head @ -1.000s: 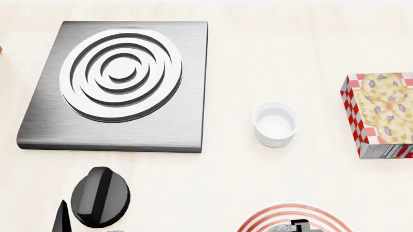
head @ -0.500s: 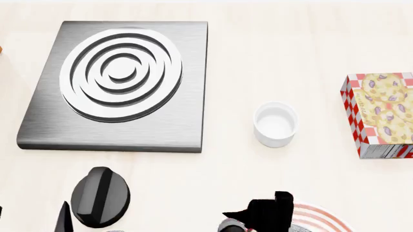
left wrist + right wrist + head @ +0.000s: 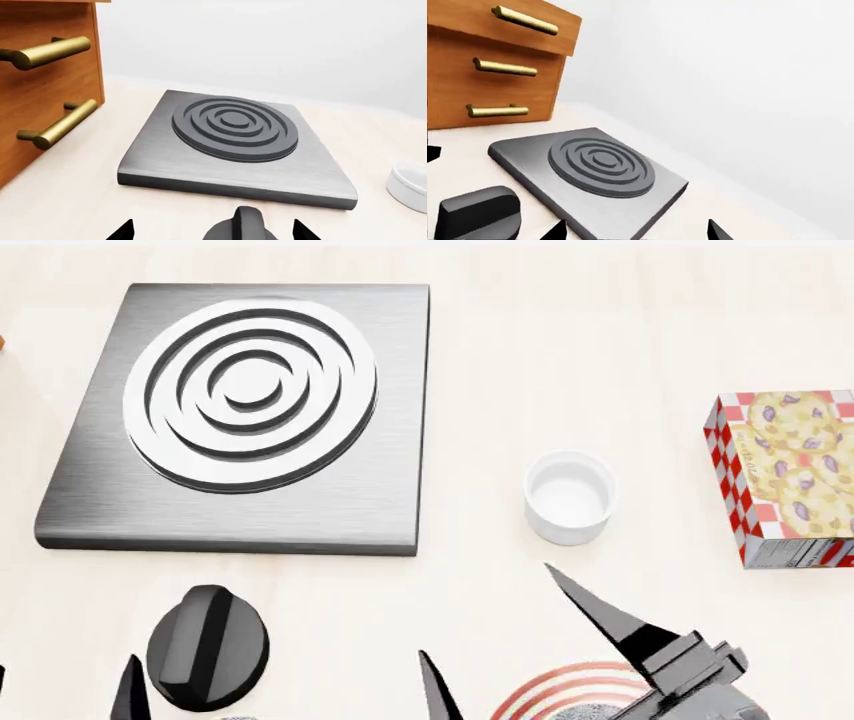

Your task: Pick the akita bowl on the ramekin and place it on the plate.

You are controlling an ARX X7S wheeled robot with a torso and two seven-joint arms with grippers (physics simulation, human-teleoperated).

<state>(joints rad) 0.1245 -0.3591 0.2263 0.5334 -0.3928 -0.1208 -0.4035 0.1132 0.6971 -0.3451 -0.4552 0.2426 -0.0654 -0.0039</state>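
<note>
Right gripper (image 3: 514, 640) spread wide above the near edge of the counter, empty, two black pointed fingers (image 3: 603, 613) well apart. Just under it lay the plate (image 3: 554, 690), red rings showing, with a speckled patch of the akita bowl (image 3: 577, 712) at the frame's bottom edge, on the plate. Left gripper (image 3: 212, 231) seen only as dark tips at the near left; cannot tell whether open or closed. Beside it sat a black knob (image 3: 207, 645). Farther off stood the ramekin (image 3: 570, 496), empty, right of the grey burner slab (image 3: 240, 415). At far right, a checkered food box (image 3: 787, 475). Pale wooden counter (image 3: 601, 350) throughout; wooden drawers (image 3: 490, 65) with brass handles at left, plain white wall (image 3: 727, 75) behind.
</note>
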